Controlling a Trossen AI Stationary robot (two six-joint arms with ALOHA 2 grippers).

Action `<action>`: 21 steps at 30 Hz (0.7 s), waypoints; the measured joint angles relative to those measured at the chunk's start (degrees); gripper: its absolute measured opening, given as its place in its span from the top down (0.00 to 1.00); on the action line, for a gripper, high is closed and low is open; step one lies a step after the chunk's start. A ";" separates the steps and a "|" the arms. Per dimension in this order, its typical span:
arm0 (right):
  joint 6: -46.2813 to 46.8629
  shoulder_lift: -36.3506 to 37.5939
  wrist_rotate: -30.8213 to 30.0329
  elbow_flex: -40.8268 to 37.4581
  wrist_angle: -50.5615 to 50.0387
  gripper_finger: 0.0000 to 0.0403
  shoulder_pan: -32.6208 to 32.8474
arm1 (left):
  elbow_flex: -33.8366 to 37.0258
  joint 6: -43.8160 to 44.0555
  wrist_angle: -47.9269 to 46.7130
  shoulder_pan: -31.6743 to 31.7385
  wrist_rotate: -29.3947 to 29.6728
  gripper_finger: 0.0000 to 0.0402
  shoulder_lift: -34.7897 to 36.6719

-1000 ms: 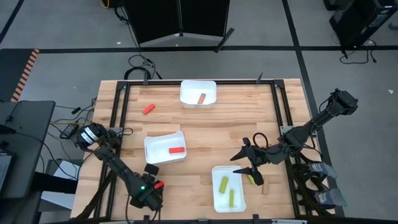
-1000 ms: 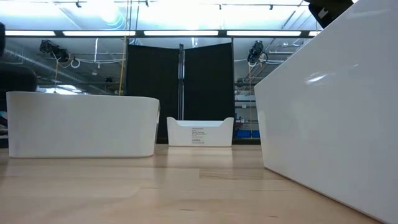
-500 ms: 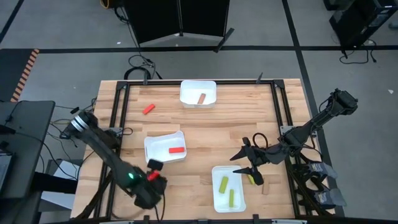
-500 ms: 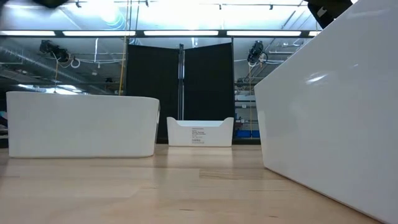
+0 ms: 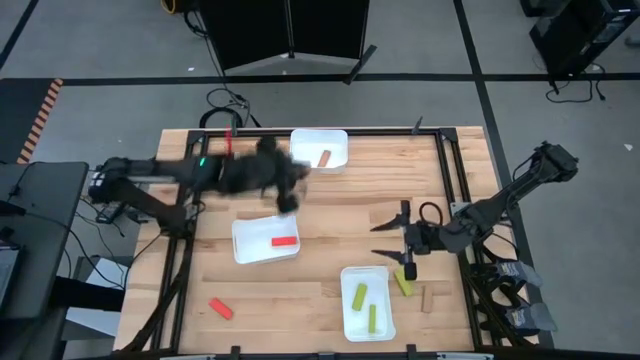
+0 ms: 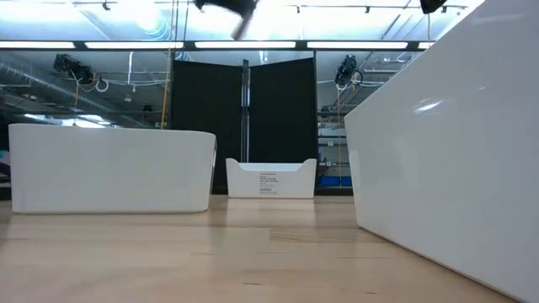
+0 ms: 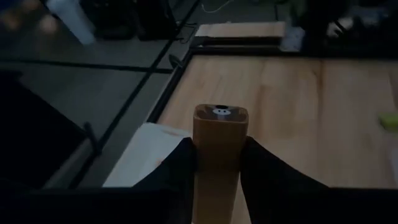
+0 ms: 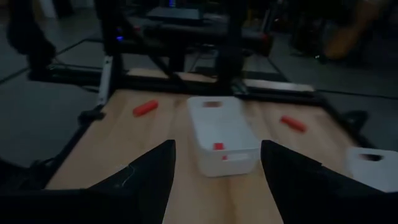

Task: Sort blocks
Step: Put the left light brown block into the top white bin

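My left gripper (image 7: 219, 152) is shut on a tan wooden block (image 7: 221, 127). In the high view it shows blurred (image 5: 287, 192) between the far white tray (image 5: 303, 140) and the middle tray (image 5: 250, 245). My right gripper (image 5: 400, 245) hangs open just beyond a yellow-green block (image 5: 403, 283) lying flat on the table. Beside that block lies a tan one (image 5: 425, 298). Two yellow-green blocks (image 5: 359, 296) lie in the near tray (image 5: 350, 325). A red block (image 5: 285, 241) lies in the middle tray, a reddish-tan one (image 5: 325, 158) in the far tray. Another red block (image 5: 221, 308) lies near-left. My left gripper pinches the tan block between its two fingers (image 7: 180, 165), which lie along the block's long sides (image 7: 219, 155). The block's free end (image 7: 221, 113) sticks out past the fingertips. It is lifted clear, above the table and the edge of a white tray (image 7: 146, 158).
Black frame rails (image 5: 190, 190) run along the table's left and right edges. The low view shows tray walls (image 6: 109, 168), bare wood and, at its top edge, my blurred left gripper. Open wood lies between the trays at the table's middle (image 5: 350, 205). The right wrist view shows the middle tray (image 8: 224, 134) and two red blocks (image 8: 145, 107).
My left arm has swung fast from the table's near-left corner up and across to the far side, and shows blurred. A red block now shows where the arm stood. My right gripper has drawn back from the yellow-green block toward the far edge, still open.
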State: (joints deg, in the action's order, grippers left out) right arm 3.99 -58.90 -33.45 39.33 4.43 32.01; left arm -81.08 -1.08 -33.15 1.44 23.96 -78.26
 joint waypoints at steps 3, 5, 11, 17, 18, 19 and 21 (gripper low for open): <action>-0.76 1.09 -0.46 0.00 -0.15 0.39 -1.10 | 0.00 -2.73 3.31 11.11 -9.42 0.75 -3.17; -0.76 1.33 -0.63 0.00 -0.23 0.39 -1.65 | 0.00 -4.41 5.04 17.30 -15.12 0.75 -6.04; -0.05 0.55 -0.61 0.00 -0.39 0.39 -3.33 | 0.05 -6.13 10.42 27.55 -25.38 0.75 -15.66; 2.15 -0.08 -0.61 0.00 -1.45 0.39 -5.98 | 0.07 -6.30 16.74 31.81 -29.34 0.75 -23.22; 2.62 -0.08 -0.61 0.00 -1.80 0.39 -6.26 | 0.07 -6.08 16.89 32.16 -30.12 0.75 -24.22; 3.07 -0.08 -0.63 0.00 -2.00 0.39 -6.50 | 0.09 -5.88 16.75 32.45 -30.81 0.75 -25.07; 3.32 -0.08 -0.58 0.00 -2.06 0.39 -6.84 | 0.09 -4.61 16.63 32.67 -31.14 0.73 -26.19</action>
State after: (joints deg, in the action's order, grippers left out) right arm 7.32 -58.98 -34.03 39.33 2.36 25.17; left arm -80.99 -5.69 -16.52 34.10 -7.18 -104.45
